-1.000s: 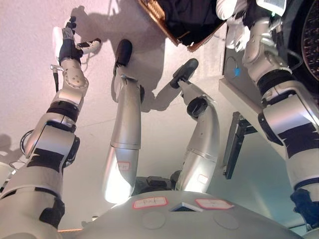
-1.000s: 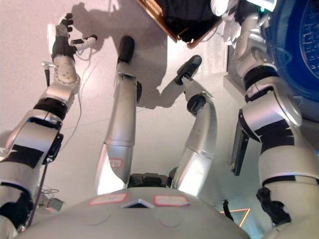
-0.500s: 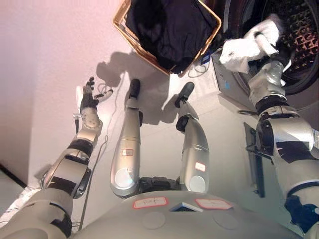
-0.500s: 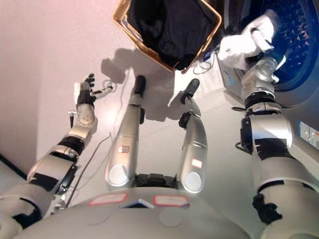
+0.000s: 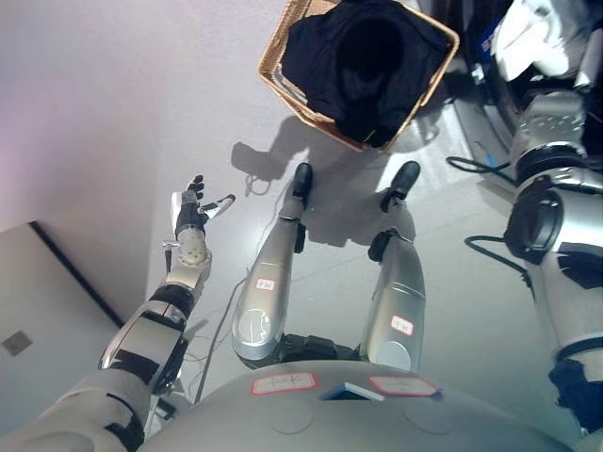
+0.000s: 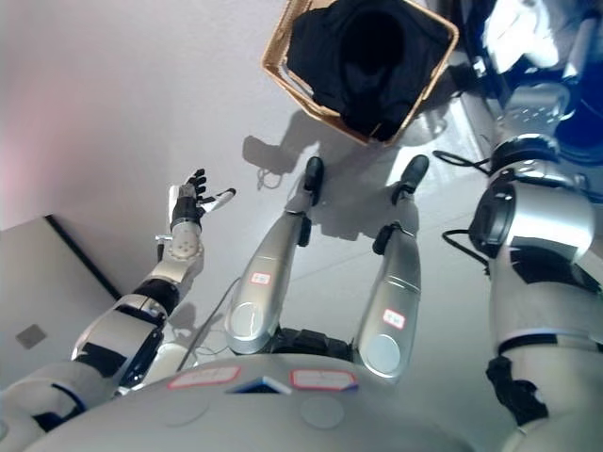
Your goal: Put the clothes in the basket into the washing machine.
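Note:
A woven basket [image 5: 279,83] stands on the floor at the top centre, full of black clothes [image 5: 367,66]. My right arm reaches up along the right edge. My right hand [image 5: 539,45] is closed on a bunched white garment [image 5: 524,36], held at the dark opening of the washing machine [image 5: 592,66] at the top right; the cloth covers most of the hand. The garment also shows in the right eye view [image 6: 520,28]. My left hand [image 5: 195,209] is open with its fingers spread, empty, over the floor at the left, well away from the basket.
The washing machine's front [image 5: 485,113] stands just right of the basket. Dark cable [image 5: 468,166] loops stick out from my right arm. A thin white cable [image 5: 252,179] lies below the basket. A grey panel with a dark edge [image 5: 57,301] fills the lower left.
The camera has swung, so the whole picture has shifted. My right hand still holds the white garment at the machine's opening. My left hand stays open.

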Tool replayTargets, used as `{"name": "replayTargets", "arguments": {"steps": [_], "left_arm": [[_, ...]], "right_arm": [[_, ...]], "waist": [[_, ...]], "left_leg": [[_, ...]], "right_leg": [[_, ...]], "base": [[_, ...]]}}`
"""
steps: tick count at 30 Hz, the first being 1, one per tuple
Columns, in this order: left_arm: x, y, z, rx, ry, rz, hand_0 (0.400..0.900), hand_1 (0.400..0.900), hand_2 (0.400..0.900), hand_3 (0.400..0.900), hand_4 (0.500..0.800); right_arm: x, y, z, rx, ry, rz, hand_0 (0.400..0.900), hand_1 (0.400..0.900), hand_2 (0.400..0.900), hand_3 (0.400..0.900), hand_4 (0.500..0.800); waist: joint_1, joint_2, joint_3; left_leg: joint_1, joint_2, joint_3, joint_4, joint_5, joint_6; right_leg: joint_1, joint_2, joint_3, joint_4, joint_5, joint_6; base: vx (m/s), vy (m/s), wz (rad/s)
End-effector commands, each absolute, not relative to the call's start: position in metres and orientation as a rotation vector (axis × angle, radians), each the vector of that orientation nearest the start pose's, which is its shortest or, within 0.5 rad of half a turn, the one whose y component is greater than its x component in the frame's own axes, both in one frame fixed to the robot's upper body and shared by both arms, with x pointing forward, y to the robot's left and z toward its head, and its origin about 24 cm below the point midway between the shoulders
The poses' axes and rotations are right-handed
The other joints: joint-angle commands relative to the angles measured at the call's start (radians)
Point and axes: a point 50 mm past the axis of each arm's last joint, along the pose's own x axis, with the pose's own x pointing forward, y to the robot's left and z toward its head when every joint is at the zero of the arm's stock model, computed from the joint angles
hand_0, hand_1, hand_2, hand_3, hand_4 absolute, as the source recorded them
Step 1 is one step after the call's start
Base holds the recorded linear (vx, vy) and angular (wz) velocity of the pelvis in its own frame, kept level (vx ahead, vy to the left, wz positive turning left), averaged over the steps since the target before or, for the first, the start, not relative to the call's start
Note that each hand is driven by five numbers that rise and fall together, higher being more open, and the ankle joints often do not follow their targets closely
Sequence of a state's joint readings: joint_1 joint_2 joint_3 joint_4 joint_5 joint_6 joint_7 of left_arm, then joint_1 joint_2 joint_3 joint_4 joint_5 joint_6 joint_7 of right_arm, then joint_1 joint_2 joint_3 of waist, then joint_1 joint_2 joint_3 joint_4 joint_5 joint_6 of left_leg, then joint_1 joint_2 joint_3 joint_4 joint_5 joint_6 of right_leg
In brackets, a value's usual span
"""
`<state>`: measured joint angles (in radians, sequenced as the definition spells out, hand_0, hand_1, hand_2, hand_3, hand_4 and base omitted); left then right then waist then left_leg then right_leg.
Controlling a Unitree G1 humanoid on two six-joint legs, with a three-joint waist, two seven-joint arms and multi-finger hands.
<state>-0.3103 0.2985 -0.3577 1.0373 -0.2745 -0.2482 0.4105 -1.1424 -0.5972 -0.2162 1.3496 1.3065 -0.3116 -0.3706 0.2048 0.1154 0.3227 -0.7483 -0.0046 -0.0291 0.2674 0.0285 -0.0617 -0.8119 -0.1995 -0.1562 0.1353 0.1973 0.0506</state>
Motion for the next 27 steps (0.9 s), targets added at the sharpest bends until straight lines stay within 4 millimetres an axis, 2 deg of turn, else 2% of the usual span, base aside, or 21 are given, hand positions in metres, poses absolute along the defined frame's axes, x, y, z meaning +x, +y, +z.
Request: {"name": "replayTargets", "arguments": {"steps": [1, 6, 10, 14, 15, 27], "left_arm": [[0.232, 0.233, -0.083, 0.327, 0.512, 0.363, 0.900, 0.900, 0.900, 0.900, 0.800], [0.224, 0.232, -0.089, 0.329, 0.538, 0.353, 0.900, 0.900, 0.900, 0.900, 0.800], [0.220, 0.232, -0.092, 0.326, 0.552, 0.354, 0.900, 0.900, 0.900, 0.900, 0.800], [0.218, 0.233, -0.093, 0.323, 0.556, 0.358, 0.900, 0.900, 0.900, 0.900, 0.800], [0.219, 0.233, -0.092, 0.323, 0.554, 0.361, 0.900, 0.900, 0.900, 0.900, 0.800], [0.217, 0.238, -0.091, 0.311, 0.552, 0.381, 0.900, 0.900, 0.900, 0.900, 0.800]], "right_arm": [[0.349, -0.378, 0.250, 0.997, -0.552, -0.899, 0.400, 0.400, 0.400, 0.400, 0.500], [0.338, -0.390, 0.283, 0.901, -0.629, -0.912, 0.400, 0.400, 0.400, 0.400, 0.500], [0.334, -0.392, 0.302, 0.792, -0.654, -0.909, 0.400, 0.400, 0.400, 0.400, 0.500], [0.338, -0.386, 0.308, 0.679, -0.626, -0.895, 0.400, 0.400, 0.400, 0.400, 0.500], [0.340, -0.384, 0.307, 0.651, -0.613, -0.894, 0.900, 0.900, 0.900, 0.900, 0.800], [0.346, -0.382, 0.292, 0.527, -0.514, -0.898, 0.900, 0.900, 0.900, 0.900, 0.800]], "waist": [[-0.002, 0.075, -0.043], [0.008, 0.086, -0.052], [0.008, 0.081, -0.060], [0.006, 0.071, -0.064], [0.004, 0.068, -0.066], [-0.024, 0.050, -0.061]], "left_leg": [[-0.011, 0.019, -0.049, -0.222, 0.174, -0.057], [0.004, 0.022, -0.056, -0.235, 0.178, -0.060], [0.024, 0.024, -0.060, -0.253, 0.179, -0.063], [0.036, 0.026, -0.060, -0.249, 0.171, -0.063], [0.037, 0.025, -0.060, -0.246, 0.168, -0.062], [0.040, 0.021, -0.055, -0.208, 0.148, -0.051]], "right_leg": [[0.014, 0.006, 0.011, 0.149, -0.207, 0.065], [0.006, 0.010, 0.018, 0.175, -0.226, 0.062], [0.005, 0.016, 0.022, 0.179, -0.230, 0.062], [0.006, 0.022, 0.028, 0.183, -0.231, 0.061], [0.006, 0.024, 0.029, 0.184, -0.230, 0.060], [0.022, 0.031, 0.030, 0.193, -0.234, 0.050]], "base": [[0.09, -0.022, 0.09], [0.08, -0.035, 0.01], [0.06, -0.030, -0.04], [0.04, -0.027, -0.08], [0.02, -0.021, -0.07], [-0.01, 0.000, -0.01]]}}
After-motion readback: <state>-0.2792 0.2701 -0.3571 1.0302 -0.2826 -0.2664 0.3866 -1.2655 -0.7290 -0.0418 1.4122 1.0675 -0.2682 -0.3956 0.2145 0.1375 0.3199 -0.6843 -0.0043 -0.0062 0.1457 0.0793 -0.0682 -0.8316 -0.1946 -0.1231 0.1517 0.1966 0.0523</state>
